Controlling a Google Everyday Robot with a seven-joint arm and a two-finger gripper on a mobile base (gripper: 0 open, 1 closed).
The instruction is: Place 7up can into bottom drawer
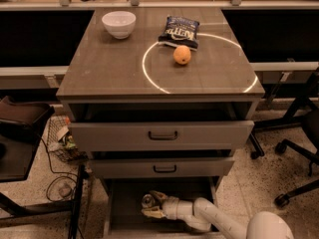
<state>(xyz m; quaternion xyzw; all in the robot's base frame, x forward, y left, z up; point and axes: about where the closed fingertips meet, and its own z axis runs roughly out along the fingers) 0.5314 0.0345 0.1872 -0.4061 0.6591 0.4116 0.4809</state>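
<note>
The bottom drawer (124, 213) stands pulled out under the two upper grey drawers, its floor dark in shadow. My gripper (151, 205) reaches into it from the lower right on a white arm. It is opening around the 7up can (147, 200), whose silver top shows just left of the fingers. The can sits low inside the drawer, near its floor; I cannot tell whether it touches.
On the cabinet top are a white bowl (118, 23), a dark chip bag (179, 32) and an orange (182, 55) inside a lit ring. The top drawer (162, 134) and middle drawer (162, 167) stick out above my arm. Office chair legs (294, 153) stand right; a wire basket (62, 139) left.
</note>
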